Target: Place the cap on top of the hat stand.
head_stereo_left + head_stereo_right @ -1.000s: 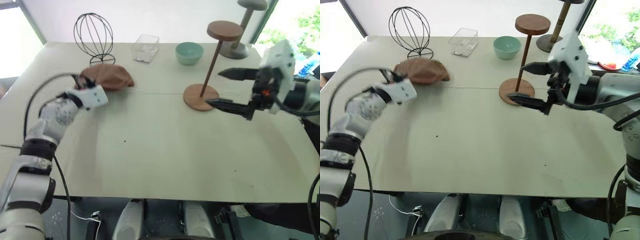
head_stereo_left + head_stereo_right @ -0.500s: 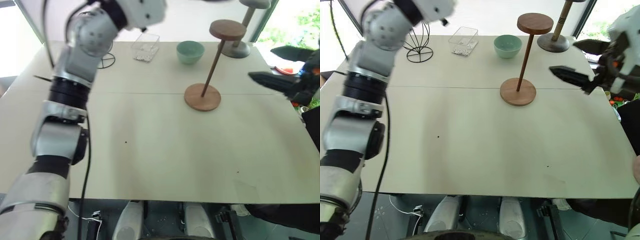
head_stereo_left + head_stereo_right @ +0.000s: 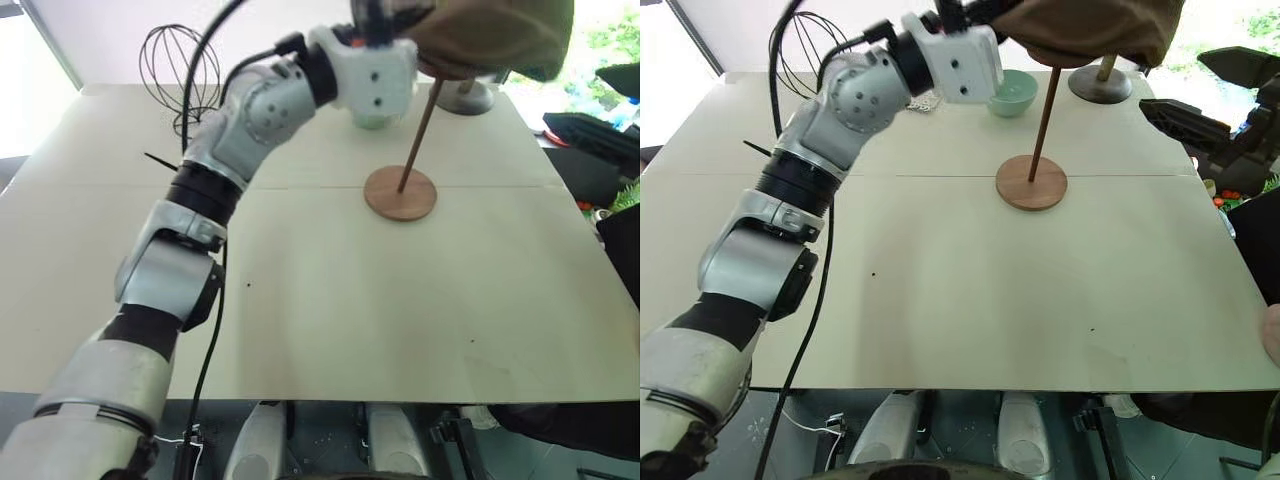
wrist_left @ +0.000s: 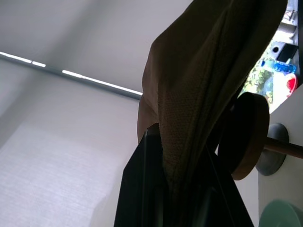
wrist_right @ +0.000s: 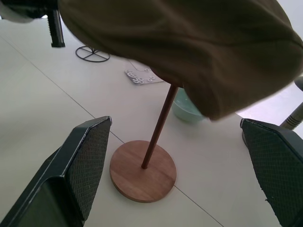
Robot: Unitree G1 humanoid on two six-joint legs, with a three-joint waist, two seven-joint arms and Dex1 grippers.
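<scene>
Cap (image 3: 1090, 28), off the bench (image 3: 940, 270) since a second ago, hangs over your stand (image 3: 1032, 182), pinched in the left tool (image 4: 182, 189); right tool (image 5: 180, 165) gapes empty. Lower it.

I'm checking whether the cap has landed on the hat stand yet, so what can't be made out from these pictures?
- Hat stand disc top: in the head views and the right wrist view the cap covers it, so contact cannot be judged.
- In the left wrist view the disc shows beside the cap, but how far apart they are is unclear.
- Left gripper: its fingertips are buried in the cap's fabric.
- Cap: cut off by the top edge in both head views.
</scene>
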